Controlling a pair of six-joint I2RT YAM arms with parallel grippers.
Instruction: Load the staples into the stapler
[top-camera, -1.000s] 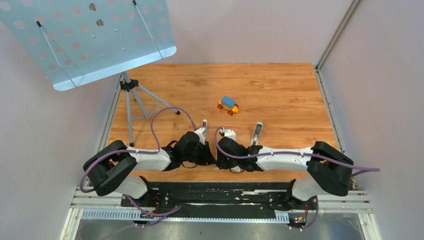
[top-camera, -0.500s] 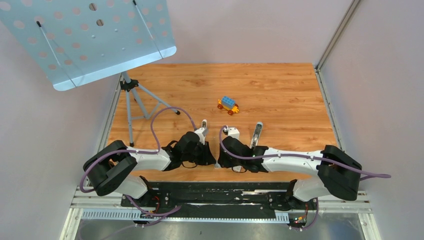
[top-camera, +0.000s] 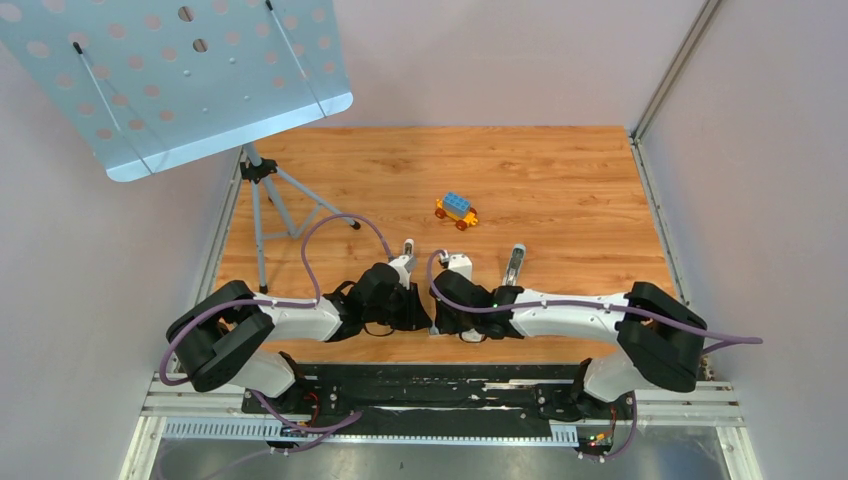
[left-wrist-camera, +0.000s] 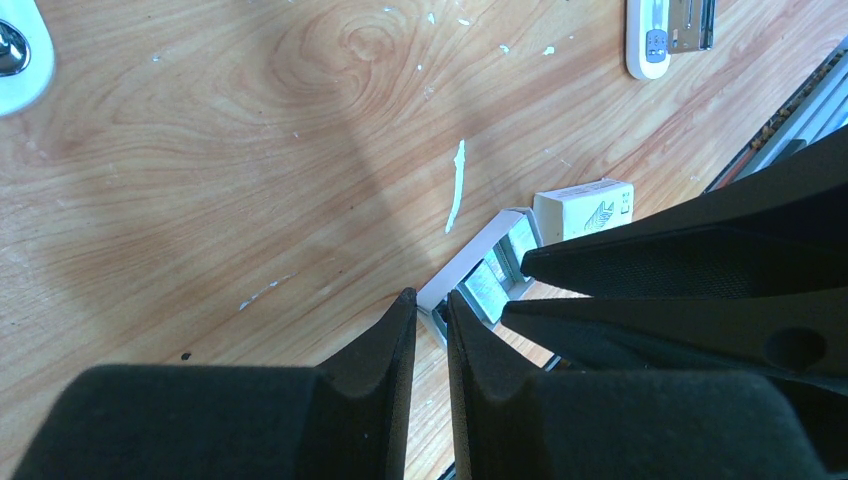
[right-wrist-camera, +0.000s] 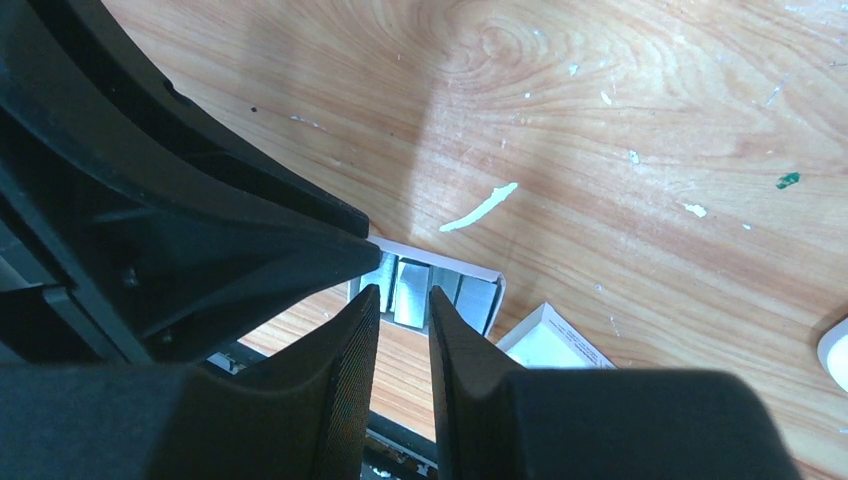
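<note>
A white cardboard tray (left-wrist-camera: 468, 262) lies near the table's front edge with the staples (left-wrist-camera: 488, 285) in it as grey ribbed strips. My left gripper (left-wrist-camera: 432, 297) is shut on the tray's end wall. My right gripper (right-wrist-camera: 402, 290) reaches into the tray (right-wrist-camera: 440, 262) from the other side. Its narrow jaws flank one strip of the staples (right-wrist-camera: 410, 290), still part open. In the top view both wrists meet low in the middle and hide the tray. The stapler (top-camera: 514, 266) lies apart on the wood, to the right of the right wrist; the left wrist view shows the stapler (left-wrist-camera: 668, 30) at its top edge.
The tray's white printed sleeve (left-wrist-camera: 585, 208) lies just beside it. A blue and yellow toy car (top-camera: 456, 209) stands mid-table. A music stand (top-camera: 180, 80) on a tripod (top-camera: 270, 205) occupies the far left. The black base rail (top-camera: 440, 385) runs along the table's front edge.
The right arm's elbow swung out to the right and came back, while its gripper stayed at the tray. The left arm has not moved.
</note>
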